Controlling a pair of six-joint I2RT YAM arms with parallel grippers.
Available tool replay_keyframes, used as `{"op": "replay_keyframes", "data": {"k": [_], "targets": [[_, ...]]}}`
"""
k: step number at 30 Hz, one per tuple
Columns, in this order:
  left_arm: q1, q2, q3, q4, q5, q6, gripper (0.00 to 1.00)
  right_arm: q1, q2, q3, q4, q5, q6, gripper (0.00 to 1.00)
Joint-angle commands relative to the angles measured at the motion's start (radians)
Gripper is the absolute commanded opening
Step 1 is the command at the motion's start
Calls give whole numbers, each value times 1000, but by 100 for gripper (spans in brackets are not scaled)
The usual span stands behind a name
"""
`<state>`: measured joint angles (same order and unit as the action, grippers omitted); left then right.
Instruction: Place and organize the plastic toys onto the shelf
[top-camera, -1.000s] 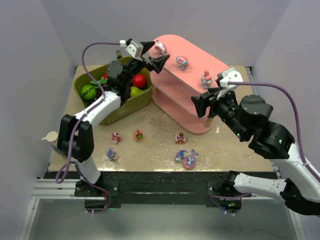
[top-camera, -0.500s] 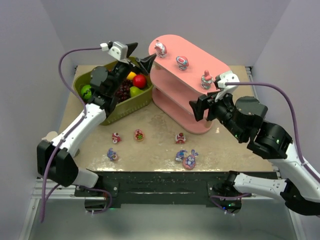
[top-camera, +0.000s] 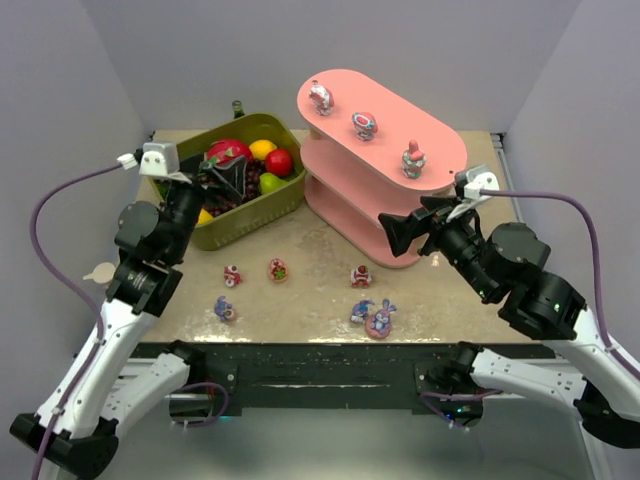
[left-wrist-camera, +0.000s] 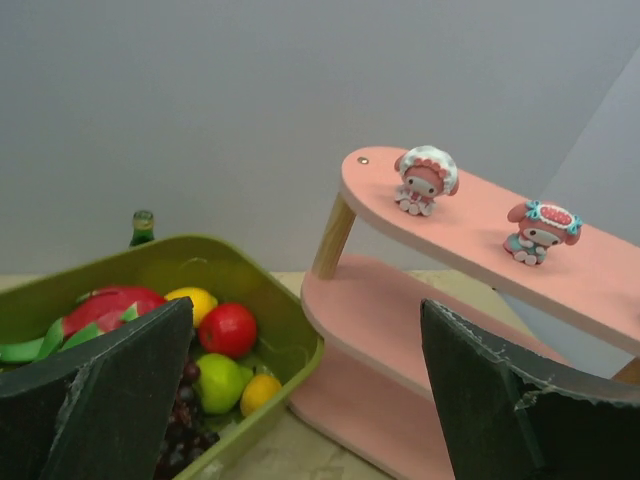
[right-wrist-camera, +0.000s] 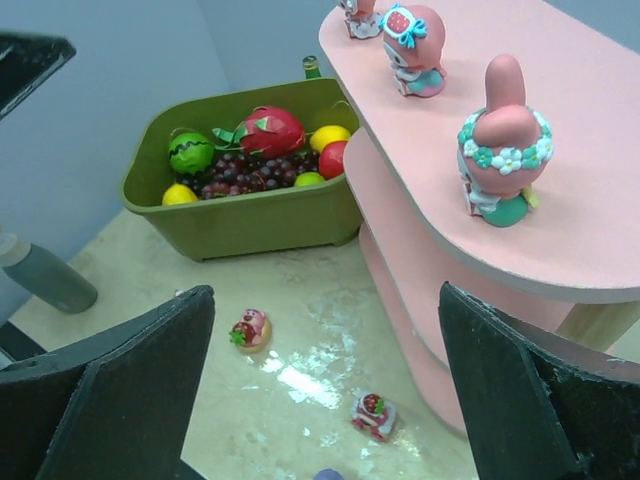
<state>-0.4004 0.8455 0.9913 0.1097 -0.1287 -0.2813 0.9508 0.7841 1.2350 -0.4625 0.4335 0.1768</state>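
The pink 3-tier shelf with oval boards and pale wooden uprights (top-camera: 395, 115) is standing in the upper middle of the top view. Its left end is sitting just beside the olive-green oblong basket of plastic fruit (top-camera: 250, 215), with a narrow strip of tan tabletop (top-camera: 320, 250) showing between them.

3 of the tiny glossy plastic toys are standing in a row along the top board. A white-capped figurine (top-camera: 320, 97) is near the far rounded end, and a pink figurine with a teal-trimmed hood (top-camera: 365, 124) is in the middle. A pink figurine with a tall hood and flower band (top-camera: 413, 160) is standing towards the near end, with bare board around it.

6 more are lying on the tabletop in the lower middle of the frame. In the back row are a red-and-white toy (top-camera: 232, 275), a round pink-and-green toy (top-camera: 278, 269) and a second red-and-white toy (top-camera: 361, 277). Close to the front edge are a small blue toy (top-camera: 225, 310) and a second blue toy (top-camera: 362, 312) just beside the blue-pink bunny (top-camera: 381, 320).

The left hand (top-camera: 228, 180) is hovering over the basket at the left of the frame, fingers spread wide with nothing between them. The right hand (top-camera: 408, 222) is hanging off the shelf's near end, right of centre, fingers wide apart and holding nothing. In its wrist view, open tabletop is showing below between the fingers.
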Motion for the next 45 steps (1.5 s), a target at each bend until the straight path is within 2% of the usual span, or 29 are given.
{"op": "replay_keyframes", "data": {"k": [1, 10, 14, 20, 21, 22, 25, 29, 35, 45], "targets": [[5, -77, -39, -303, -100, -142, 100, 0, 4, -87, 36, -15, 90, 95], [5, -218, -195, -504, -86, -251, 100, 0, -29, -353, 113, -94, 199, 93], [5, -241, -204, -591, -143, -292, 100, 0, -7, -416, 200, -226, 179, 92], [5, -263, -232, -673, -143, -317, 100, 2, 145, -436, 329, -409, 148, 90], [5, -263, -240, -700, -150, -331, 99, 2, 174, -440, 394, -432, 145, 89], [5, -266, -253, -715, -163, -340, 100, 2, 231, -445, 422, -499, 141, 89], [5, -267, -260, -789, -250, -390, 100, 19, 363, -437, 528, -559, 130, 86], [5, -278, -263, -822, -304, -449, 99, 81, 535, -379, 581, -506, 98, 85], [5, -269, -310, -769, -247, -455, 100, 120, 785, -258, 579, -305, 193, 79], [5, -275, -341, -690, -169, -392, 100, 155, 986, -174, 668, -129, 243, 74]]}}
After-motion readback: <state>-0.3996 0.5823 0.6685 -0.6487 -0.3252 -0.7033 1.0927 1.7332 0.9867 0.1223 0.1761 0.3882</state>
